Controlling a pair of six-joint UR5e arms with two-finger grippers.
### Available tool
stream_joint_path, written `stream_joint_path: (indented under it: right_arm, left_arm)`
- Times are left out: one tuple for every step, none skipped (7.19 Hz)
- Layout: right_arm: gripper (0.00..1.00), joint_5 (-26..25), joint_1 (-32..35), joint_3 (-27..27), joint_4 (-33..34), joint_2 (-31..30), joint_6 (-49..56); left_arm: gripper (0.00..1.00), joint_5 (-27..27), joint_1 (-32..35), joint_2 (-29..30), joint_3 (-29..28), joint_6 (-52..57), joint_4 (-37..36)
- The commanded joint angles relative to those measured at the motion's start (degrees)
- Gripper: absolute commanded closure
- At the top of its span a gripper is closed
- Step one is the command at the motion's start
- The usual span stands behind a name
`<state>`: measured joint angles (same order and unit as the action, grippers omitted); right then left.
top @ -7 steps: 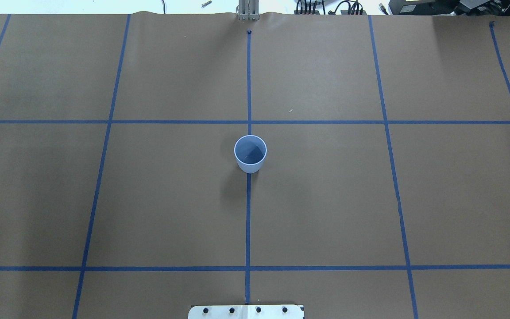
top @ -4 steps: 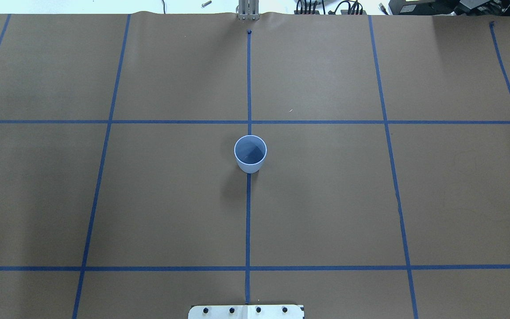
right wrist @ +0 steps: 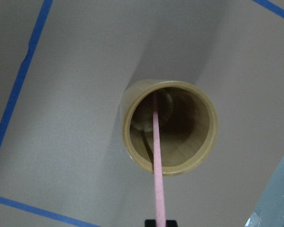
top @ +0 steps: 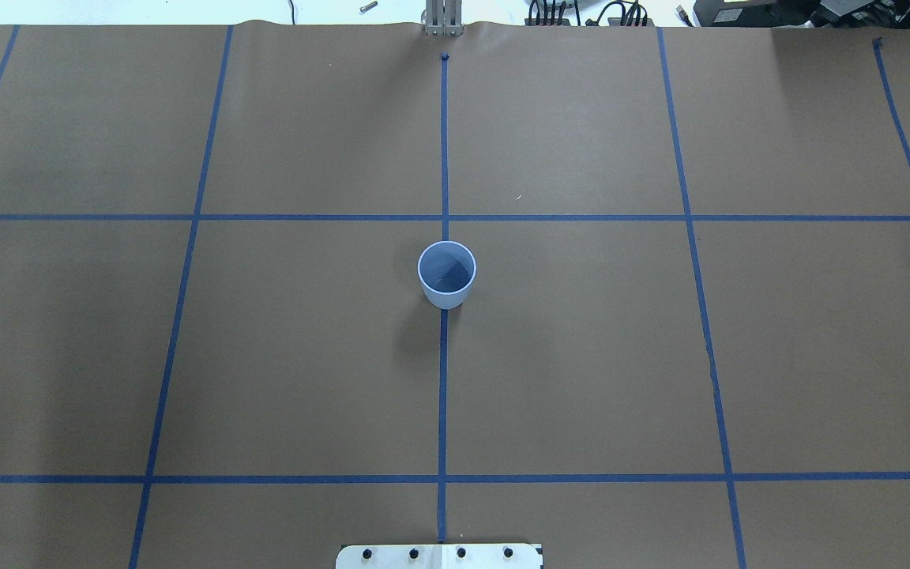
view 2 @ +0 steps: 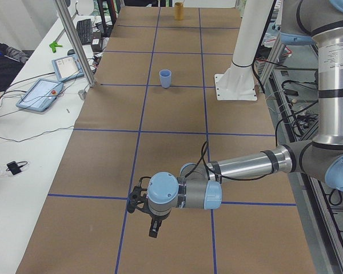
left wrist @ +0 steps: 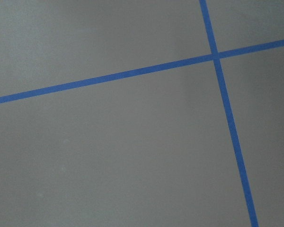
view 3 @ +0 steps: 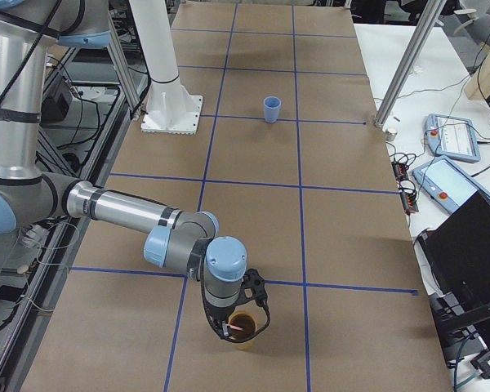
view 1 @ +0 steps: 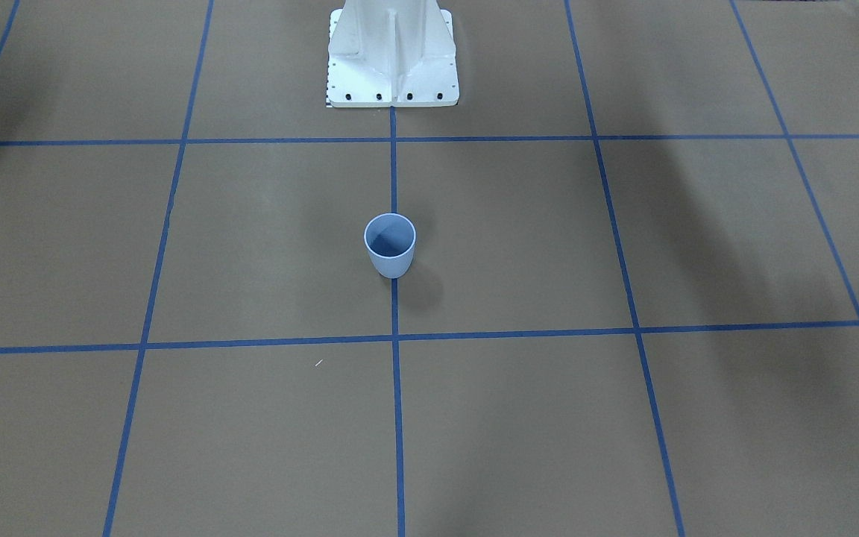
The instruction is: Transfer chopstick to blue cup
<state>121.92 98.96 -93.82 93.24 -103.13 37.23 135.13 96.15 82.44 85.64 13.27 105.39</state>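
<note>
Under your right claw (right wrist: 161, 222) you see a pale-pink chopstick (right wrist: 157, 156) in a tan cup (right wrist: 195, 153). Well away from it, the blue cup (top: 447, 274) is pale outside, darker inside. Blue lines (top: 442, 395) grid the brown table (top: 581, 356).

Bright, even overhead light; soft shadows on the brown paper; sharp, glare-free frames.

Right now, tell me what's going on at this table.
The right end effector is poised above a tan cup at one end of the table, gripping the chopstick, whose lower end is inside that cup. The blue cup stands empty mid-table. The left end effector hangs over a bare patch at the opposite end.
</note>
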Motion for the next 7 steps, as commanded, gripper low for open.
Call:
stream_joint_path:
  right_arm:
    - [1.0, 0.2, -0.4, -1.2, 1.0, 0.0, 0.3]
    - [1.0, 0.2, -0.4, -3.8, 4.9, 0.0, 2.6]
    - [1.0, -0.4, 1.4, -5.0, 9.6, 1.3, 7.5]
    - [1.0, -0.6, 3.2, -5.7, 13.5, 3.2, 8.8]
    - [1.0, -0.6, 3.5, -6.7, 14.7, 3.4, 9.1]
    - [1.0, -0.8, 4.5, -6.7, 14.9, 3.4, 10.6]
    - [1.0, -1.6, 6.2, -6.9, 15.0, 3.4, 12.1]
  left_arm:
    - [0.01, 0.1, 0.0, -0.5, 0.1, 0.0, 0.0]
    - [0.01, 0.1, 0.0, -0.5, 0.1, 0.0, 0.0]
    - [0.01, 0.1, 0.0, -0.5, 0.1, 0.0, 0.0]
    - [0.01, 0.1, 0.0, -0.6, 0.1, 0.0, 0.1]
    - [0.01, 0.1, 0.0, -0.6, 0.1, 0.1, 0.0]
    - [0.01, 0.1, 0.0, -0.7, 0.1, 0.1, 0.0]
    - [0.01, 0.1, 0.0, -0.7, 0.1, 0.1, 0.0]
